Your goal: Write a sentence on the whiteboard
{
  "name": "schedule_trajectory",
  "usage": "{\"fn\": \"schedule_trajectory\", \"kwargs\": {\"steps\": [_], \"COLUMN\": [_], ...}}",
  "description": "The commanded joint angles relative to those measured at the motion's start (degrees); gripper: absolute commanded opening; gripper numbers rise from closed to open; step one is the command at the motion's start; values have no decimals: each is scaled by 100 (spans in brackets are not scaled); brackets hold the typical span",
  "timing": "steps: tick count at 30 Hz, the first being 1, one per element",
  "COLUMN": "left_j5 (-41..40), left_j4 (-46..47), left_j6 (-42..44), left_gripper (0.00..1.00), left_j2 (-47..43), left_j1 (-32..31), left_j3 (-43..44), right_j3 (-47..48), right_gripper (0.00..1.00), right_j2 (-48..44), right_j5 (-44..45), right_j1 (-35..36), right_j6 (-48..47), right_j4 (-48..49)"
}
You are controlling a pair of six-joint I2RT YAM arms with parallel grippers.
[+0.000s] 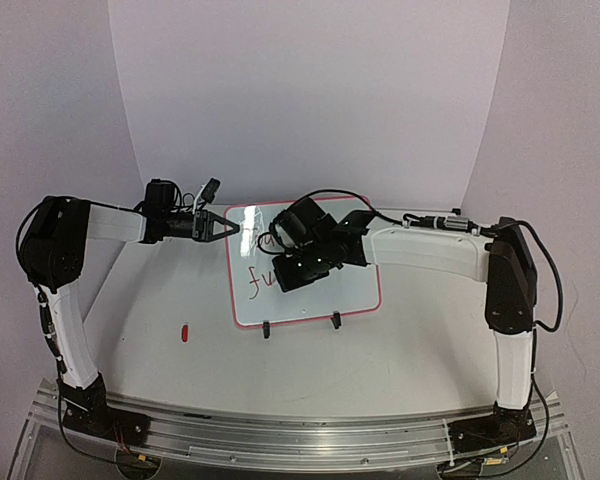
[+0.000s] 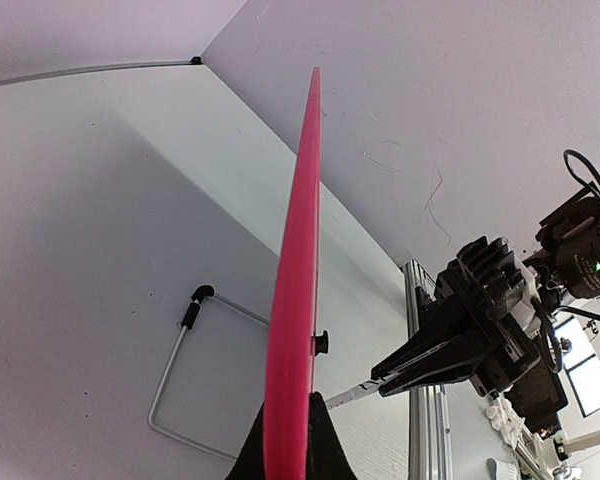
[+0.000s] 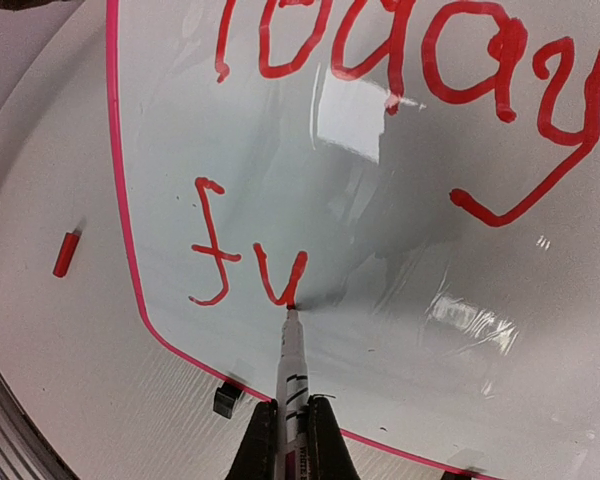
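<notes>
Our left claw (image 1: 223, 227) is clamped narrow on the far-left edge of the whiteboard (image 1: 352, 298). Near-left of the board, 1 red cap (image 1: 184, 332) lies on the table (image 1: 400, 370). The board rests mid-table on 2 black feet. The sentence (image 3: 216, 253) so far reads "Today" above "fu". Our right claw (image 3: 292, 425) grips a marker (image 3: 291, 370), its tip touching the "u".

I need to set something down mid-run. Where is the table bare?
Bare table: in front of the whiteboard, between its clip feet and the arm bases; and right of it, up to the right arm. A red cap lies to its left. Crowded: over the board, where the right gripper holds the marker and the left gripper clamps the edge.
</notes>
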Motion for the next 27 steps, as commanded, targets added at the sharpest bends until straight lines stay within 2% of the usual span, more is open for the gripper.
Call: {"fn": "schedule_trajectory", "kwargs": {"steps": [1, 10, 19, 27], "left_j5": [-693, -696, -705, -705], "left_j4": [-21, -16, -16, -24], "left_j6": [568, 553, 561, 562], "left_gripper": [0, 0, 0, 0], "left_j2": [95, 80, 63, 84], "left_j1": [-68, -68, -71, -67], "left_j3": [-101, -102, -110, -93], "right_j3": [14, 319, 153, 84], "right_gripper": [0, 0, 0, 0], "right_j2": [-7, -148, -628, -671], "right_j5": [301, -211, -697, -168], "right_j1": [-61, -63, -59, -78], "right_j6": [-46, -253, -326, -399], "right_j4": [-151, -141, 47, 148]}}
